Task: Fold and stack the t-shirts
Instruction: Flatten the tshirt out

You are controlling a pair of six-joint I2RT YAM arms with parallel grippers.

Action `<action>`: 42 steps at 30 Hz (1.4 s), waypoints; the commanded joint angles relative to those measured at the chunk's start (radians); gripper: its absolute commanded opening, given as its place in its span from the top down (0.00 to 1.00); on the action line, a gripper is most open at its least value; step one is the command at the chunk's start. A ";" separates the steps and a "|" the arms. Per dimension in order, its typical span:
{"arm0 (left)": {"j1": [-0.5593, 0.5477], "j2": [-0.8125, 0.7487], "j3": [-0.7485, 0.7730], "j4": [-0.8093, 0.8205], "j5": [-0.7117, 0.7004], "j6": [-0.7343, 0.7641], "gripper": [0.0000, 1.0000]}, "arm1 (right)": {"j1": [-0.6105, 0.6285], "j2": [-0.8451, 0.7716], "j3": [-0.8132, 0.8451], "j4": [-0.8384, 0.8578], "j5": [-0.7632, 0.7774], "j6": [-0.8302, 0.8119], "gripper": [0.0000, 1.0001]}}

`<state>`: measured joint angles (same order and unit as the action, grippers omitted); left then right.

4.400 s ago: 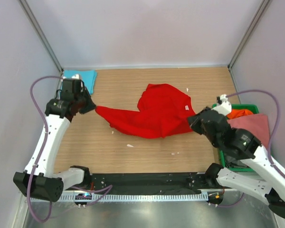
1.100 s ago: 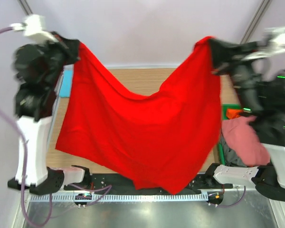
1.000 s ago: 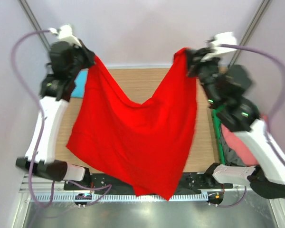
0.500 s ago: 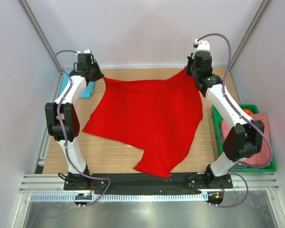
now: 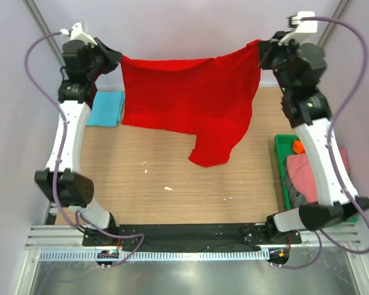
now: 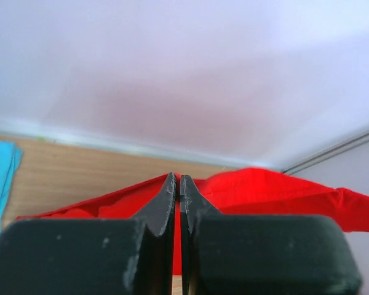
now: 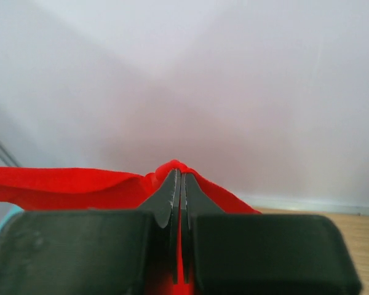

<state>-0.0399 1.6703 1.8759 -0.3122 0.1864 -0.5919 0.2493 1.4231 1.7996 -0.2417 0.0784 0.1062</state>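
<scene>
A bright red t-shirt [image 5: 187, 98] hangs stretched in the air between both raised arms, its lower part with one sleeve dangling over the wooden table [image 5: 172, 184]. My left gripper [image 5: 118, 59] is shut on the shirt's left top corner [image 6: 135, 196]. My right gripper [image 5: 261, 49] is shut on the right top corner [image 7: 172, 167]. In both wrist views red cloth shows pinched between the black fingers. A folded turquoise t-shirt [image 5: 106, 107] lies at the table's far left. Salmon pink [image 5: 304, 175] and orange [image 5: 298, 147] t-shirts sit in the crate.
A green plastic crate [image 5: 281, 166] stands at the table's right edge, with dark cloth [image 5: 296, 198] low in it. Grey walls close in the back and sides. Small white scraps [image 5: 168, 188] lie on the table.
Both arms have lifted the red t-shirt off the table, where it lay spread half a second ago. It now hangs taut and high between the grippers near the back wall.
</scene>
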 commanded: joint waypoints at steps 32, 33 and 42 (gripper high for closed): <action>-0.021 -0.367 -0.058 0.005 -0.079 0.121 1.00 | 0.071 -0.179 0.077 0.106 -0.005 0.067 0.99; -0.021 -0.351 -0.095 0.028 -0.071 0.135 1.00 | 0.071 -0.173 -0.027 0.137 0.003 0.067 0.99; -0.009 -0.144 -0.567 0.303 -0.019 0.141 1.00 | 0.053 -0.070 -0.560 0.453 0.043 0.082 0.99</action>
<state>-0.0563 1.5227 1.3506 -0.2096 0.1303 -0.4664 0.3138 1.3739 1.2858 -0.0128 0.0811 0.1963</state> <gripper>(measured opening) 0.006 0.026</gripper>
